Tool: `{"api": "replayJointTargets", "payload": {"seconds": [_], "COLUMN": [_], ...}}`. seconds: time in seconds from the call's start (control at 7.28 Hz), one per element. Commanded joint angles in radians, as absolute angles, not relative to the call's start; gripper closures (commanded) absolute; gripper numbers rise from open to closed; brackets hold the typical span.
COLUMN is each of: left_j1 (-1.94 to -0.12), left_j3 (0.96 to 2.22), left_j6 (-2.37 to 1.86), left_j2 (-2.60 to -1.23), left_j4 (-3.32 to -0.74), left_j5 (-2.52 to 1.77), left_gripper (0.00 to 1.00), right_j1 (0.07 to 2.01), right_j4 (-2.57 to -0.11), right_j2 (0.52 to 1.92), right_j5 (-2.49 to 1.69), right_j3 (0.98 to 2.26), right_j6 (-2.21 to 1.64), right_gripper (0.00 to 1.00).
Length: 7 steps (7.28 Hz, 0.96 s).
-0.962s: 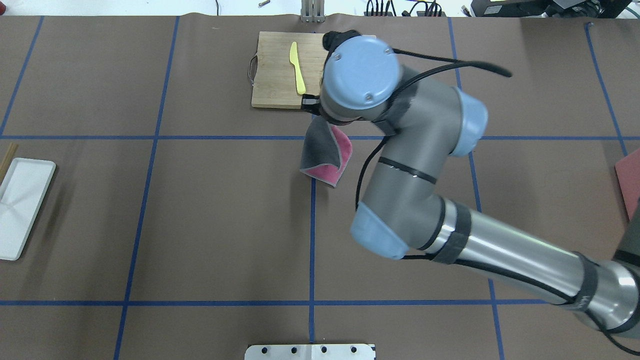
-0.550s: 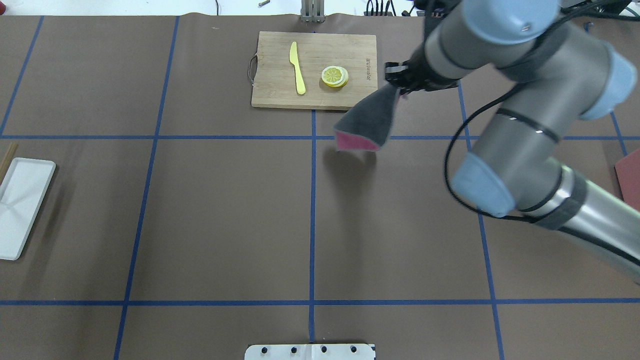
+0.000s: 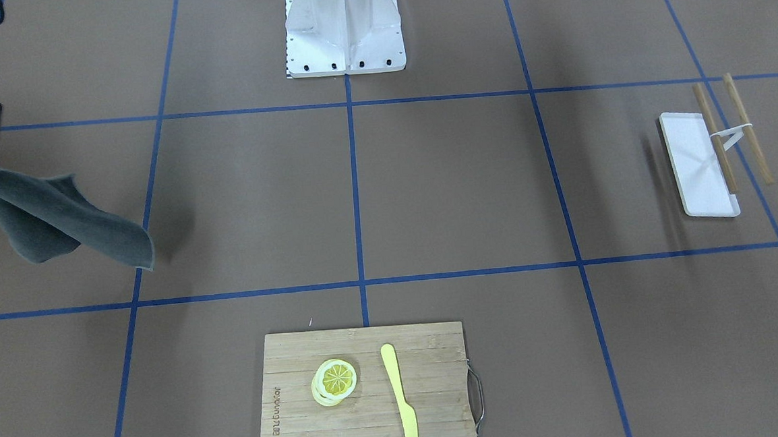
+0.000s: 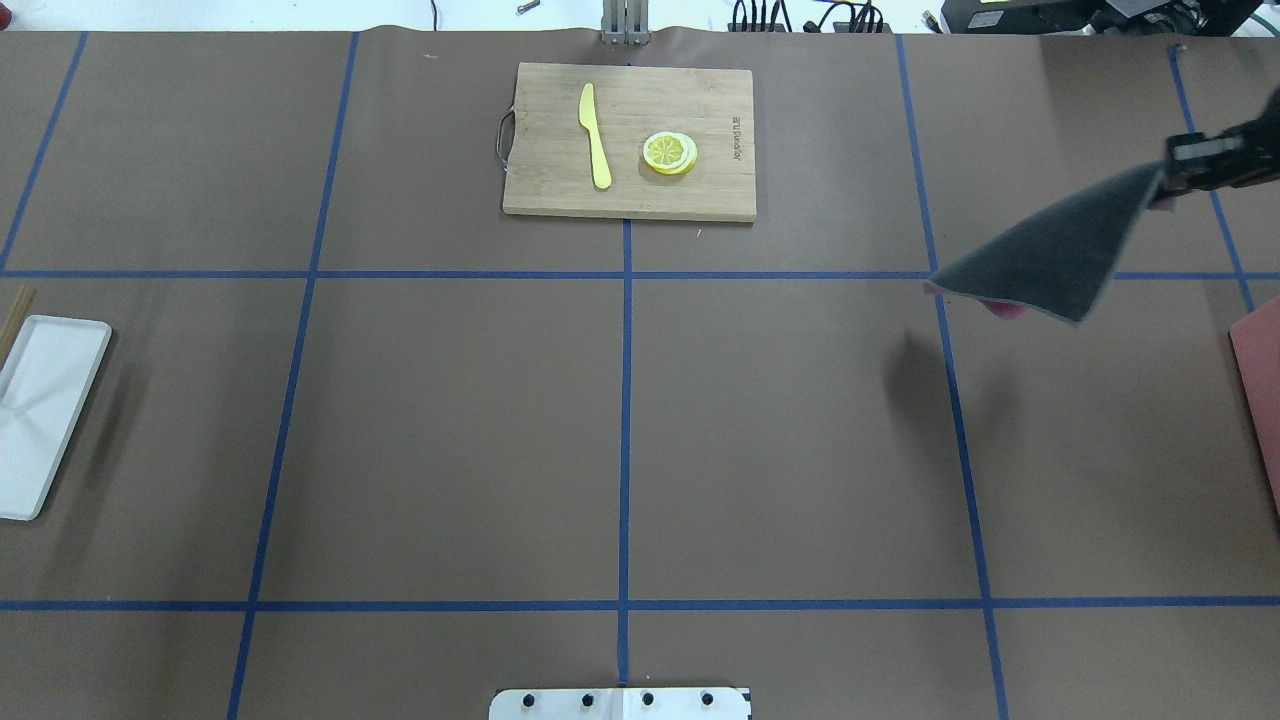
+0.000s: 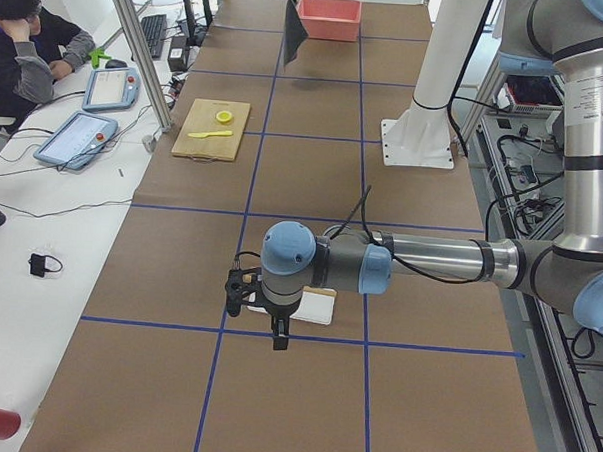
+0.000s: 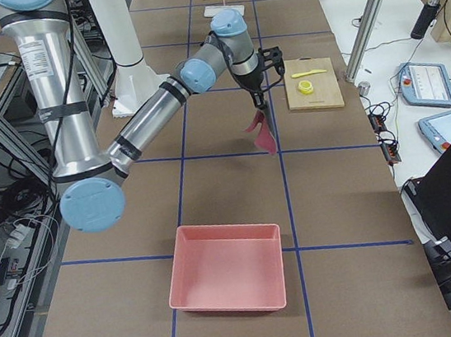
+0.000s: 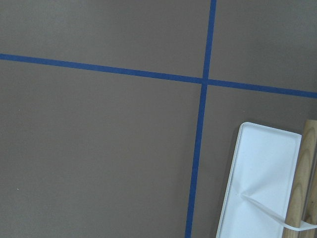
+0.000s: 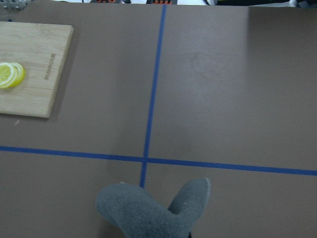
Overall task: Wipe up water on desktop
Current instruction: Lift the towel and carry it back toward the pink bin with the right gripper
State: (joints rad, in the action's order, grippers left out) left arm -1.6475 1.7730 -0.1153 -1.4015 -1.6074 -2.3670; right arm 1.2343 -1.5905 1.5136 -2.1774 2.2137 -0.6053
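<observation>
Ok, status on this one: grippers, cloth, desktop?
Right gripper shut on grey cloth, cloth hanging above the desktop. Left gripper near white tray, state unreadable. No water visible.

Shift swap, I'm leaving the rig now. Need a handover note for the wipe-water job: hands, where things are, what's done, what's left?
Right hand: shut on the grey-and-pink cloth, which hangs in the air over the right end of the desktop.
Left hand: above the desktop by the white tray; open or shut cannot be told.
Done: no wet patch shows in any view, so the wiping looks finished.
Left: probably set the cloth down, perhaps in the pink bin; confirm the surface is dry.
</observation>
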Motion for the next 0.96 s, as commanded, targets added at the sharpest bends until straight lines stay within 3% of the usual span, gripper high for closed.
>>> {"api": "replayJointTargets", "payload": {"seconds": [0.0, 0.27, 0.82], "left_j1": [-1.647, -1.647, -1.647], "left_j3": [1.772, 1.773, 1.773], "left_j6": [-0.117, -0.117, -0.117], "left_j2": [-1.401, -1.401, -1.401], "left_j4": [-1.618, -1.618, -1.618], "left_j5": [-2.367, -2.367, -2.367], "left_gripper": [0.01, 0.01, 0.01], "right_j1": [1.508, 1.665, 1.809], "right_j4": [-1.589, -1.592, -1.611], "right_j2": [1.755, 1.883, 1.876], "right_j5": [-2.316, -2.319, -2.330], "right_j3": [2.240, 2.226, 2.047], "right_j6": [-0.220, 0.028, 0.347], "right_gripper": [1.00, 1.00, 1.00]}}
